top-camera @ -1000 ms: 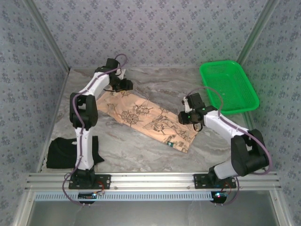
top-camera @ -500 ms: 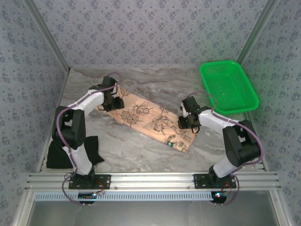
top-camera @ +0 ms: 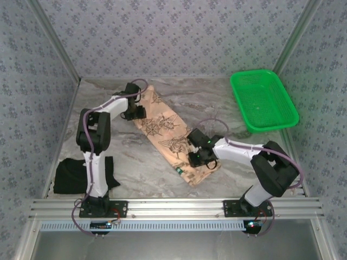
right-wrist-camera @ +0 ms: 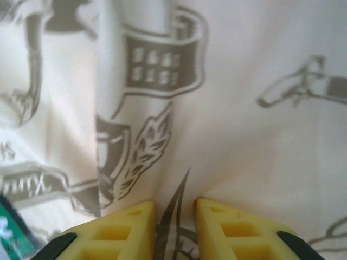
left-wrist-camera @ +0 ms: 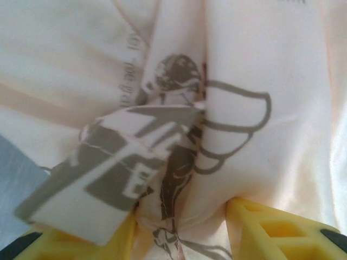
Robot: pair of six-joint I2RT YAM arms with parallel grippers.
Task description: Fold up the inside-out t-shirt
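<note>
The inside-out t-shirt (top-camera: 165, 132) lies on the table as a narrow peach strip with dark drawings, running from the far left down toward the near middle. My left gripper (top-camera: 135, 111) is at its far end, half open, with a bunched fold of the cloth (left-wrist-camera: 184, 179) between its yellow fingers (left-wrist-camera: 276, 227). My right gripper (top-camera: 196, 155) is near the strip's near end, part open over the fabric (right-wrist-camera: 174, 179). A small dark-green label (top-camera: 179, 169) shows at the near edge, and it also appears (right-wrist-camera: 12, 234) at the lower left of the right wrist view.
A plain black folded garment (top-camera: 81, 174) lies near the left arm's base. A green basket (top-camera: 263, 100) stands at the far right. Bare marble table (top-camera: 135, 162) surrounds the strip, with patterned walls closing it in on three sides.
My right gripper has moved left toward the table's middle, dragging the cloth along. The left gripper has stayed near the far left. The strip now lies steeper and narrower.
</note>
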